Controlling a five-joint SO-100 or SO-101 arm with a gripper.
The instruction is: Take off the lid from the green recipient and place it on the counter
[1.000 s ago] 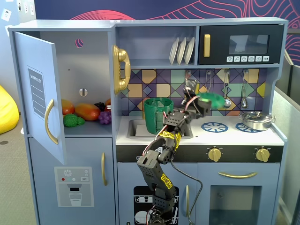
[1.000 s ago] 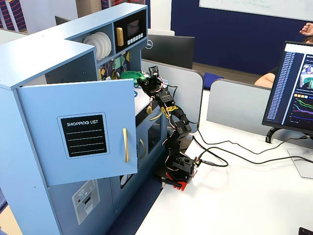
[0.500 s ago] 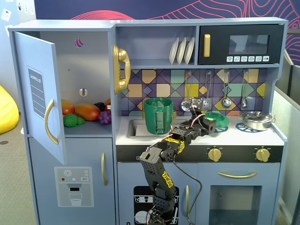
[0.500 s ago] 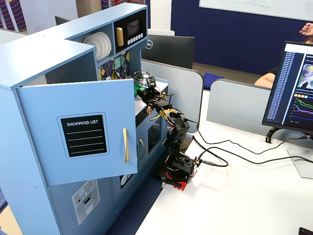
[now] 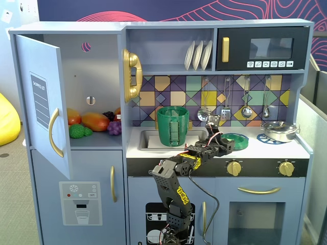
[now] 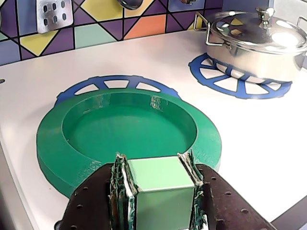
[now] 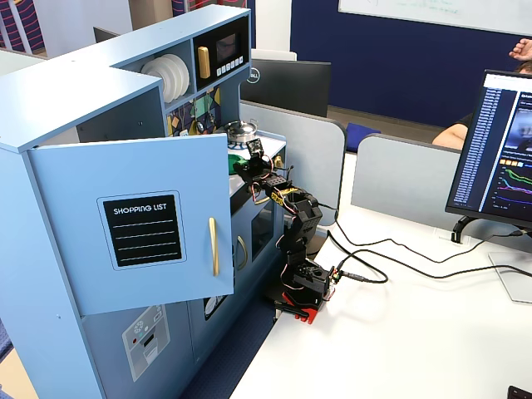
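A blue toy kitchen [image 7: 125, 208] stands by a white desk [image 7: 399, 349], grey partitions [image 7: 407, 179] and a navy wall [image 7: 399, 58].

The green recipient [image 5: 172, 126] stood upright and open in the sink near the counter's [image 5: 265, 149] left end, its ribbed strap facing front. The lid [image 6: 129, 134], a flat round green disc, lay on the counter over a blue burner ring, its light-green handle tab toward the front edge.
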